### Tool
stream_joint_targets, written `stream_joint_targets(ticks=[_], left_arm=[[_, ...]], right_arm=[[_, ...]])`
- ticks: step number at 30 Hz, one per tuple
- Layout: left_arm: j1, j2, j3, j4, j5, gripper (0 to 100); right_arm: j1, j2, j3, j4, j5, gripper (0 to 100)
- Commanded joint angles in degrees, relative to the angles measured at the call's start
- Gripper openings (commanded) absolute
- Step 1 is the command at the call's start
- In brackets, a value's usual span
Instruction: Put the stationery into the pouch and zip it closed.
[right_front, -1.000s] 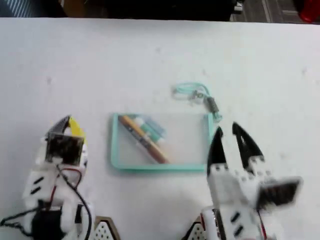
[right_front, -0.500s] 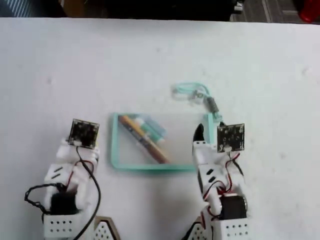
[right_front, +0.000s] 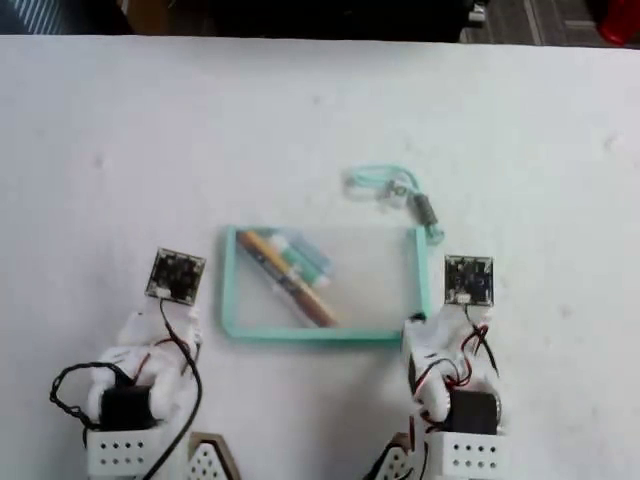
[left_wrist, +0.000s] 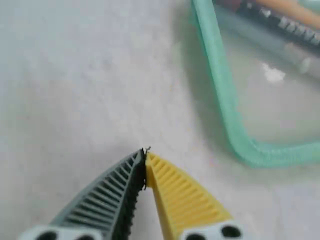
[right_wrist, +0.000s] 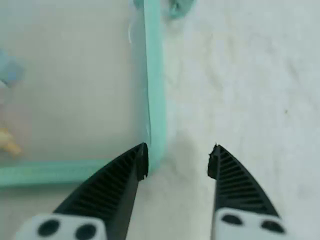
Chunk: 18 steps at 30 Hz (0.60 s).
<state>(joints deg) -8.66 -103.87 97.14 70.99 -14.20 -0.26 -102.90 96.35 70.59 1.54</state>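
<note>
Bright, even light washes the white worktop (right_front: 320, 100) pale. Shadows are soft and faint: one beside the pouch (left_wrist: 222, 95) rim, another under the right claw (right_wrist: 177, 160). A small glare spot marks the pouch's clear face.

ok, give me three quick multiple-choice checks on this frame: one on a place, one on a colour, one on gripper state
1. At which part of the pouch does the cord sit?
A. far right corner
B. near left corner
C. middle of the left edge

2. What colour is the pouch's trim?
A. red
B. teal
C. black

3. How do the left gripper and right gripper stand?
A. both open
B. left open, right shut
C. left shut, right open

Answers:
1 A: the high view shows the cord running off the far right corner.
2 B: teal edging rings the clear panel.
3 C: the left fingertips touch, while the right ones have a gap between them.
</note>
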Motion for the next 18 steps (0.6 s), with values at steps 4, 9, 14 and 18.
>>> stream_joint_targets(ticks=[4, 9, 14, 18], left_arm=[[-0.57, -0.75, -0.18, 2.64, 0.7, 2], [-0.4, -0.75, -0.18, 2.73, 0.62, 2], [-0.4, -0.75, -0.18, 2.73, 0.62, 2], [-0.4, -0.75, -0.18, 2.73, 0.62, 2]], right_arm=[[0.48, 0.04, 0.53, 1.89, 0.44, 19.4], [0.75, -0.04, 0.53, 1.98, 0.26, 19.4], [0.75, -0.13, 0.53, 1.98, 0.26, 19.4], [0.84, -0.13, 0.53, 1.98, 0.26, 19.4]])
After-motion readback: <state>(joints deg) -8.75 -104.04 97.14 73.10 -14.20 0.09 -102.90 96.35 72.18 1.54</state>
